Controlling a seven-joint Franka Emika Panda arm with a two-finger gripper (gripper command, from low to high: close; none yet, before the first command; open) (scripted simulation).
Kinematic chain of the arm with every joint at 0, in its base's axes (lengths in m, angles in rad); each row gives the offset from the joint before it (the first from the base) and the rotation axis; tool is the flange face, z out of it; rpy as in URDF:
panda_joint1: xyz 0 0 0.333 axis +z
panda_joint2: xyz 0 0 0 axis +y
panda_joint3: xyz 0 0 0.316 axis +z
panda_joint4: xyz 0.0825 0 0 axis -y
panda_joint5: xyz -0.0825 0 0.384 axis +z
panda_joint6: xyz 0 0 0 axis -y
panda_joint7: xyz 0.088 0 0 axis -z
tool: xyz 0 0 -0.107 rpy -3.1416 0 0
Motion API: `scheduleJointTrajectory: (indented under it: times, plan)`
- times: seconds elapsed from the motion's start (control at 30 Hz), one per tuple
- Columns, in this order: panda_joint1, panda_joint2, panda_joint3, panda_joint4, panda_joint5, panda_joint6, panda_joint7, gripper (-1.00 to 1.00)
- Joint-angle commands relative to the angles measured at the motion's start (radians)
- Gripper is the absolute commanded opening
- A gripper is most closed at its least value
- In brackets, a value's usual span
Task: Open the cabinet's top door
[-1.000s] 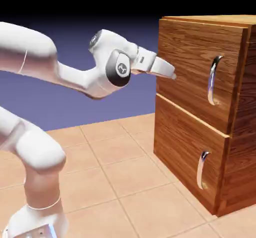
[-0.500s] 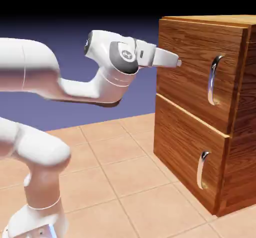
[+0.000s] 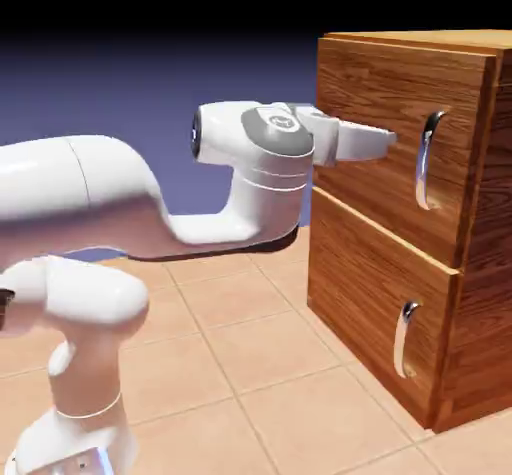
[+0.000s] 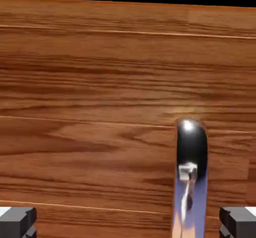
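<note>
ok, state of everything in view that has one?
Top door: closed.
Its handle: between the fingertips in the hand view, nearer the right one, not gripped.
Lower door: closed.
Its handle: nothing on it.
Pincer: open, empty.
Arm: reaching toward the top door.

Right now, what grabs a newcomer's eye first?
The white arm, filling the exterior view's left and reaching right. Then the cabinet on that view's right, reddish wood with two curved silver handles. In the hand view, the top door's handle stands out, right of middle between open fingertips.
</note>
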Motion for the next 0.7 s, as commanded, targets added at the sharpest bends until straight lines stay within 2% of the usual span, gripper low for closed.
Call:
scheduleJointTrajectory:
  times: [0.0, 0.23, 0.3, 0.47, 0.5, 0.67]
  plan:
    - [0.016, -0.010, -0.019, 0.007, -0.044, -0.003, 0.028, 0.00]
    - [0.129, -0.080, -0.152, 0.057, -0.348, -0.021, 0.222, 0.00]
    - [0.131, -0.082, -0.154, 0.058, -0.354, -0.021, 0.226, 0.00]
    - [0.304, -0.051, -0.230, 0.185, -0.383, -0.057, 0.227, 0.00]
    - [0.304, -0.051, -0.230, 0.185, -0.383, -0.057, 0.227, -1.00]
    - [0.166, -0.060, -0.137, 0.040, -0.348, -0.162, 0.250, -1.00]
